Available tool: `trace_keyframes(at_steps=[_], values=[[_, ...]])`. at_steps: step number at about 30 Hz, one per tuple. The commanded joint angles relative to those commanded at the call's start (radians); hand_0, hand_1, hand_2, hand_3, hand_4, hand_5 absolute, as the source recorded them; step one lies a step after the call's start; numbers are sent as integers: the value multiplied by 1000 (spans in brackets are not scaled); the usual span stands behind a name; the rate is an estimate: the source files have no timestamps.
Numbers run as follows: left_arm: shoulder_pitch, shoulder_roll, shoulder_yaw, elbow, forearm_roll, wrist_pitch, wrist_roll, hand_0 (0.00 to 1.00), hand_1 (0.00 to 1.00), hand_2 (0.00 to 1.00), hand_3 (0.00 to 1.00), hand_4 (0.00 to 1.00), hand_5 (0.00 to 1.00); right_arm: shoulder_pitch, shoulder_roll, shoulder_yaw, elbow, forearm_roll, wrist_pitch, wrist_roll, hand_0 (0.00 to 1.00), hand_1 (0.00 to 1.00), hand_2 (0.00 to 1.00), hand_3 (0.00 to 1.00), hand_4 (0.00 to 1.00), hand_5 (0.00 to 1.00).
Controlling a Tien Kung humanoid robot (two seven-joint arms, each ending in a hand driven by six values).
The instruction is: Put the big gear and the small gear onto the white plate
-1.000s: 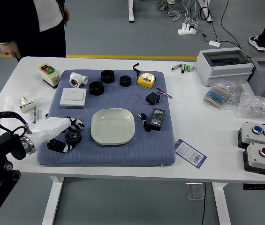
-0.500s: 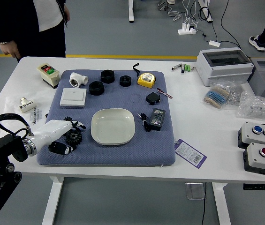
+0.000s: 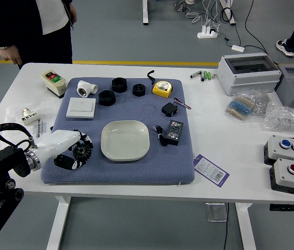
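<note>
The black gear (image 3: 82,149) is held in the robot's left hand (image 3: 58,145), whose fingers appear to be closed around its rim, though the contact is partly hidden by the hand itself. The gear is positioned over the left part of the blue mat (image 3: 120,174), just beside the white plate (image 3: 125,140) and apart from it. The plate is laid upright near the mat's middle. Behind it, three black round parts (image 3: 106,98) are set on the mat, near a yellow tape measure (image 3: 162,89) and a white pipe fitting (image 3: 86,89). To the plate's right, a black power adapter (image 3: 174,133) is placed with its cable. Beyond the table's far left corner, a person (image 3: 42,31) is seen standing, with one hand (image 3: 11,54) lowered beside the body.
</note>
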Motion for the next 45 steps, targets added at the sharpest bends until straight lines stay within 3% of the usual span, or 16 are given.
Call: trace_keyframes(at_steps=[15, 22, 31, 34, 40, 41, 45], values=[[-42, 26, -7, -67, 0, -31, 18, 335, 362, 396, 452, 265, 2, 4, -1, 4, 0, -1, 1, -1, 709, 734, 784, 615, 842, 699], [-77, 19, 27, -85, 0, -34, 22, 334, 355, 393, 451, 246, 2, 5, -2, 4, 1, -1, 0, -1, 708, 733, 784, 615, 841, 699], [-175, -35, 138, -29, -22, -24, 15, 332, 355, 393, 457, 249, 2, 8, -3, -3, 2, 4, -2, -2, 708, 734, 784, 614, 841, 698], [-220, -65, 179, 18, -26, -12, 7, 332, 355, 393, 457, 249, 2, 11, -4, -4, 3, 4, -4, -3, 708, 734, 784, 614, 841, 698], [-271, -99, 218, 87, -18, 16, -2, 331, 355, 393, 459, 254, 2, 14, -5, -8, 4, 5, -5, -2, 708, 733, 784, 614, 841, 698], [-280, -104, 226, 100, -14, 18, -2, 344, 390, 436, 506, 434, 2, 14, -5, -9, 4, 5, -5, -2, 708, 733, 784, 615, 841, 698], [-308, -120, 255, 143, -3, 22, 2, 344, 390, 436, 506, 434, 2, 16, -6, -12, 4, 6, -6, -3, 708, 733, 784, 615, 841, 698]])
